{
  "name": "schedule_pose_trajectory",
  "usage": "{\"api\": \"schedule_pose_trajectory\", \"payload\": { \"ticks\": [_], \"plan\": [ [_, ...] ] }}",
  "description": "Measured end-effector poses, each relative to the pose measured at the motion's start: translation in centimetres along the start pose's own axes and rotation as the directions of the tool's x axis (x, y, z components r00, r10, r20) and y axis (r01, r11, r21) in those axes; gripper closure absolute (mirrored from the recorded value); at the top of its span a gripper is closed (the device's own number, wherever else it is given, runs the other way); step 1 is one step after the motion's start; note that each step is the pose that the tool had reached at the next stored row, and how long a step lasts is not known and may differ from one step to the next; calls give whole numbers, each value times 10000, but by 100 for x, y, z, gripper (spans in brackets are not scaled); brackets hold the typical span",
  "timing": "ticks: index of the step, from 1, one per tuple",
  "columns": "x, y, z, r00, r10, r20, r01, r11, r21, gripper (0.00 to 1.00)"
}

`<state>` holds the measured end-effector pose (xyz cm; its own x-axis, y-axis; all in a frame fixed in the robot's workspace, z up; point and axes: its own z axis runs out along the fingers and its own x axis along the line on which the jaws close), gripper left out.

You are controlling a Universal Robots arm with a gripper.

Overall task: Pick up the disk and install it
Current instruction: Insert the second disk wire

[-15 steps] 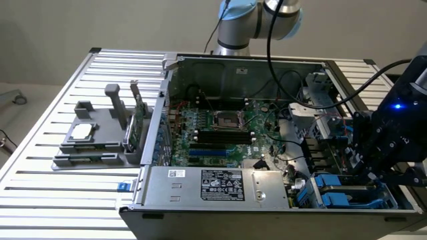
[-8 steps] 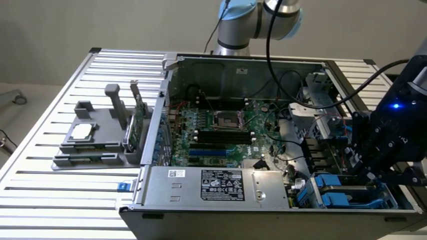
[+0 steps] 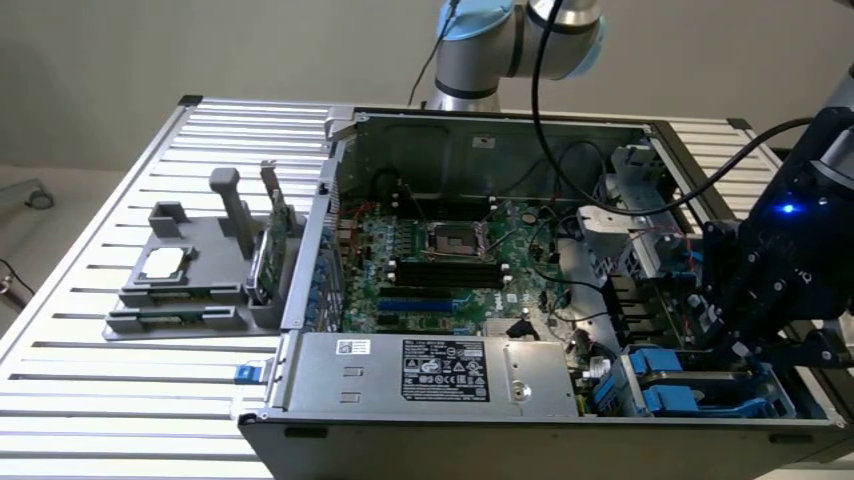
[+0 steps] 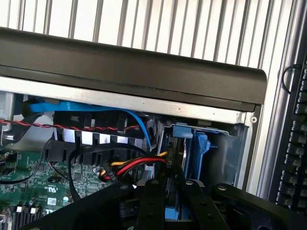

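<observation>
Hovering over the case's (image 3: 534, 420) drive bay on the exterior view's right, the gripper (image 4: 169, 189) pinches the disk (image 4: 184, 148) on edge, its long axis pointing down into the bay directly below.

The gripper (image 4: 168, 201) is cut off by the wrist view's edge, but its fingertips show. Between its fingers (image 4: 151, 201), the disk (image 4: 173, 211) shows as a thin dark edge — the rest is hidden. In the exterior view the gripper's fingers show only dimly — the grip cannot be judged there.
</observation>
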<state>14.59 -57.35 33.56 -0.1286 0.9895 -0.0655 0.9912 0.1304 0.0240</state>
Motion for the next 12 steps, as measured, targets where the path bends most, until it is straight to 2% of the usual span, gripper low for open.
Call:
{"api": "schedule_pose_trajectory", "payload": {
  "ticks": [12],
  "plan": [
    [5, 3, 3, 9999, -4, 115, 4, 10000, 15, 82]
  ]
}}
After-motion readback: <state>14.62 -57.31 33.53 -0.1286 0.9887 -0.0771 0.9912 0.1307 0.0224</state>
